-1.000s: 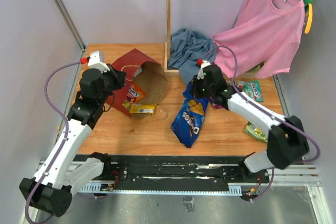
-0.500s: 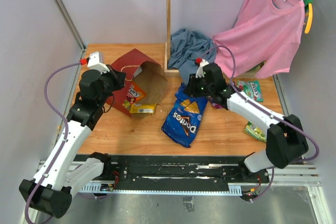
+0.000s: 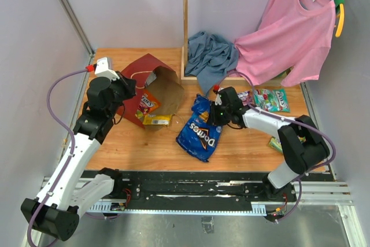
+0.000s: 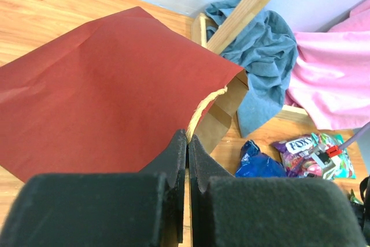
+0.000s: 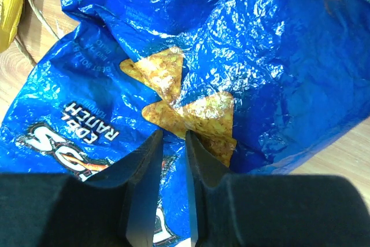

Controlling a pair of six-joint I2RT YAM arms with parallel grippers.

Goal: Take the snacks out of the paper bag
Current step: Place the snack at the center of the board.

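The paper bag [image 3: 151, 79] lies on its side toward the left rear of the counter [image 3: 144, 148], its mouth open toward the middle. A red-orange packet [image 3: 148, 103] and a yellow packet [image 3: 156, 120] sit in that mouth, so by my reading the job is only partly done. The blue chip bag [image 3: 199, 131] is out, flat on the counter just right of the opening, and a green packet [image 3: 273, 99] and a purple packet [image 4: 300, 146] lie further right, near the heaped blue cloth [image 3: 211, 56]. The left gripper [image 4: 188, 137] has its fingers pressed together with the cord handle [image 4: 205, 105] running between them, so it seems to pinch that cord rather than the paper wall. The right gripper [image 5: 172, 143] hovers low over the chip bag with its fingers a narrow way apart and nothing between them. The risks follow from this. A thin cord gives a weak hold, and a pull could slip off it or drag the whole bag. Tilting the bag could then slide the two packets deeper in. The right arm must cross the glossy chip bag to reach the mouth and could nudge it back toward the opening. The loose handle loop lying beside the yellow packet could snag a finger.
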